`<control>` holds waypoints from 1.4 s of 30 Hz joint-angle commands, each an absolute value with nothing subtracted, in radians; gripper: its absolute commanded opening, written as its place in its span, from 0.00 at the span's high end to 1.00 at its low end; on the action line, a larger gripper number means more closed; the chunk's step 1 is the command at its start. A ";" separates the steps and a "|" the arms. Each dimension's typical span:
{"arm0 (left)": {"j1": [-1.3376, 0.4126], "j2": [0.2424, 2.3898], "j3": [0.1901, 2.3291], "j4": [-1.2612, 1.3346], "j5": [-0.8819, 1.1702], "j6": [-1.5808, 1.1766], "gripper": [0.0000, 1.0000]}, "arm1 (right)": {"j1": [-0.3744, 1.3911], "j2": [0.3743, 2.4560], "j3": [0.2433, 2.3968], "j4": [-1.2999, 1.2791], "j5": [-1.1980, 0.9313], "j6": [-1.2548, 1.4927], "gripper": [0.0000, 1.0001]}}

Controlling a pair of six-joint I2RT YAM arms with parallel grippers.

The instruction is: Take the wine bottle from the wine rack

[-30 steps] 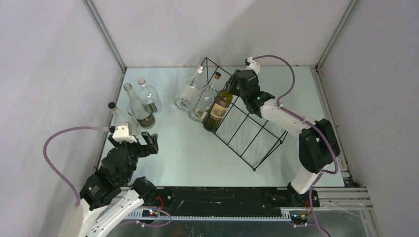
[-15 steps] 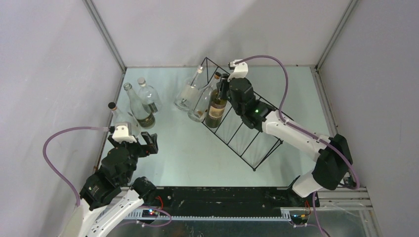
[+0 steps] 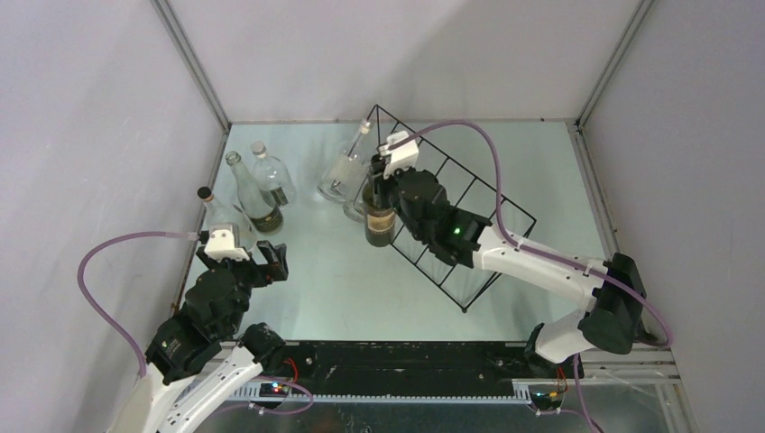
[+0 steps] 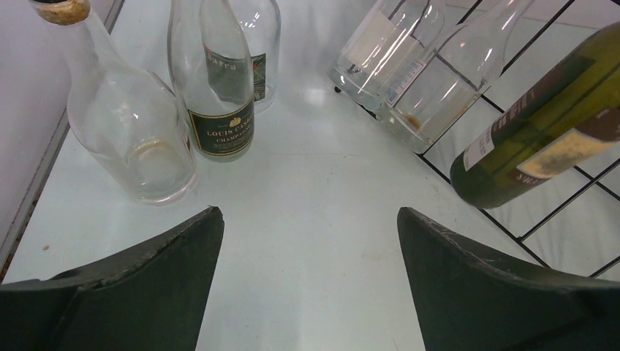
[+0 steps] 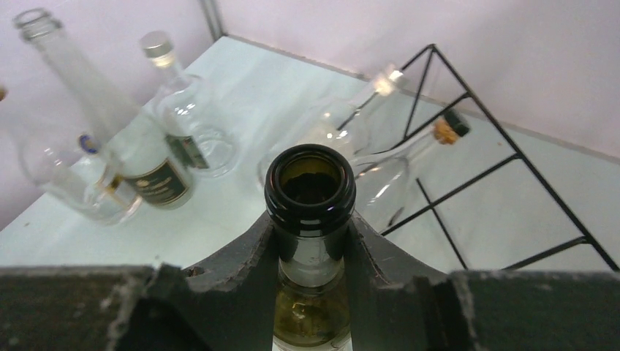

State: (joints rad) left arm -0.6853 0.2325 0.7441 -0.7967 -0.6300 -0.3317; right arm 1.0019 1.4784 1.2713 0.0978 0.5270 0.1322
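The wine bottle [image 3: 380, 223] is dark green with a cream label. It hangs nearly upright at the left edge of the black wire wine rack [image 3: 505, 202]. My right gripper [image 3: 385, 183] is shut on its neck just below the open mouth [image 5: 311, 183], with a finger on each side [image 5: 311, 228]. The bottle's lower body shows at the right of the left wrist view [image 4: 541, 139]. The rack's wires [image 5: 475, 99] run behind it. My left gripper [image 3: 262, 259] is open and empty [image 4: 311, 219], high over the table at the near left.
Two clear bottles [image 3: 345, 168] lie in the rack's far compartments, beside the green one. Three clear bottles [image 3: 255, 200] stand at the far left, close ahead of my left gripper [image 4: 219, 88]. Walls enclose the table on three sides.
My right gripper has swung left and toward the near side with the wine bottle. The bottle has turned from lying slanted in the rack to nearly upright at its left edge. The left arm has not moved.
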 commanded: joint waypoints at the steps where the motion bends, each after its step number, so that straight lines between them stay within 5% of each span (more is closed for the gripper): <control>1: -0.692 0.230 0.743 -0.790 -0.654 -0.330 0.04 | 1.066 1.415 1.291 0.246 0.533 0.076 1.00; 32: -0.693 0.229 0.742 -0.792 -0.658 -0.334 0.04 | 1.348 1.511 1.186 0.210 0.612 0.109 0.99; 42: -0.693 0.234 0.742 -0.793 -0.658 -0.334 0.04 | 1.348 1.521 1.184 0.088 0.653 0.202 0.71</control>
State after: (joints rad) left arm -0.6853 0.2325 0.7441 -0.7994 -0.6491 -0.3321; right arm 1.3422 1.5352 1.1603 0.1078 0.6151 0.1432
